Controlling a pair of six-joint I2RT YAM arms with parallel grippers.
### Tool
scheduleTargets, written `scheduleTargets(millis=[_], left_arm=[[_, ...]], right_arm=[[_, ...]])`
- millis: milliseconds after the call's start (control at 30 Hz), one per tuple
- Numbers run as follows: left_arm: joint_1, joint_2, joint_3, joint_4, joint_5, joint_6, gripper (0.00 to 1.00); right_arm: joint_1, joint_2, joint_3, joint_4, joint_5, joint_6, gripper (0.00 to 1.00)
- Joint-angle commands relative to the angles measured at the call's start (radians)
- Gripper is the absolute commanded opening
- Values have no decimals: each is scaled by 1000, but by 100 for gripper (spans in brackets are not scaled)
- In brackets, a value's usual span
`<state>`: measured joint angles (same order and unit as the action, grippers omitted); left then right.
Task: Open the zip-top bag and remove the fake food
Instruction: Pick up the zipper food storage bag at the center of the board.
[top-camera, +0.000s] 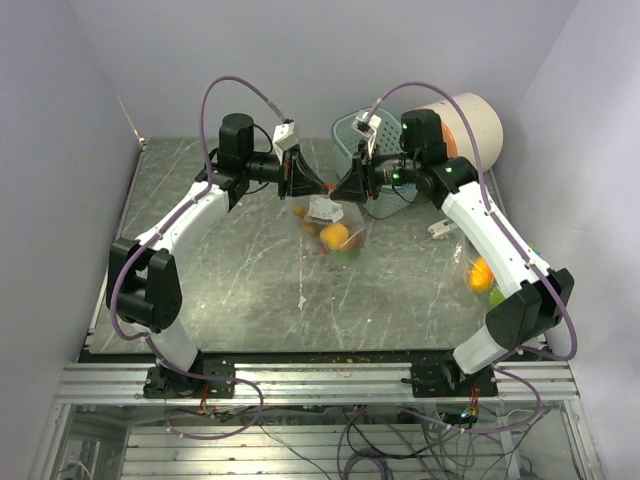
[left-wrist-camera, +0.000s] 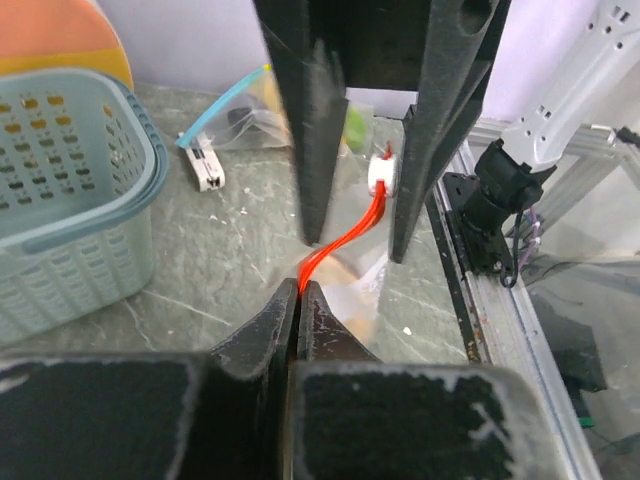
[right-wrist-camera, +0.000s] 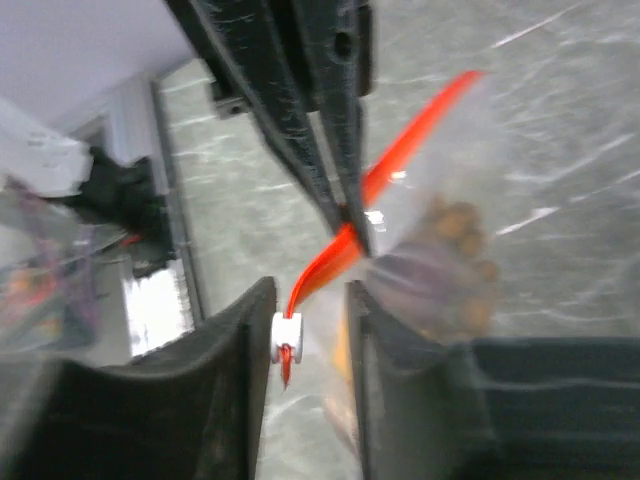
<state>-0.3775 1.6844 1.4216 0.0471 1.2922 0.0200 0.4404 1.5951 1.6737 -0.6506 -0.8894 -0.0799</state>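
Note:
A clear zip-top bag with a red zip strip hangs between my two grippers over the middle of the table. Fake food in orange, yellow and green shows inside it, and brown pieces appear in the right wrist view. My left gripper is shut on the red strip at one end of the bag's top. My right gripper faces it with its jaws apart. The white slider sits between them beside one finger, with a gap to the other.
A teal perforated basket stands behind the grippers, with a big cream cylinder at the back right. A second bag with a blue zip holds orange and green pieces near the right arm. A small white clip lies beside it.

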Motion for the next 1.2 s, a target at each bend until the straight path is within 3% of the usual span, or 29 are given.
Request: scheduleTargets(millis=[0, 100, 233, 500, 667, 900, 1033, 1167], left_arm=[[-9, -50, -30, 129, -85, -154, 7], [-11, -53, -14, 103, -128, -179, 7], [-10, -59, 15, 51, -147, -176, 7], [8, -62, 92, -92, -139, -94, 7], [48, -58, 60, 98, -129, -256, 7], [100, -56, 11, 386, -101, -505, 7], [100, -60, -4, 392, -58, -493, 7], [100, -83, -24, 345, -51, -458, 7]], right_arm=[[-33, -83, -163, 389, 218, 215, 48], [-48, -111, -272, 561, 223, 305, 66], [-58, -75, -269, 629, 182, 327, 70], [-63, -20, -252, 705, 25, 345, 64], [-63, -26, -268, 746, -65, 367, 64], [-63, -17, -254, 657, -81, 295, 57], [-63, -3, -248, 678, -69, 314, 45], [-63, 17, -213, 700, -60, 330, 49]])
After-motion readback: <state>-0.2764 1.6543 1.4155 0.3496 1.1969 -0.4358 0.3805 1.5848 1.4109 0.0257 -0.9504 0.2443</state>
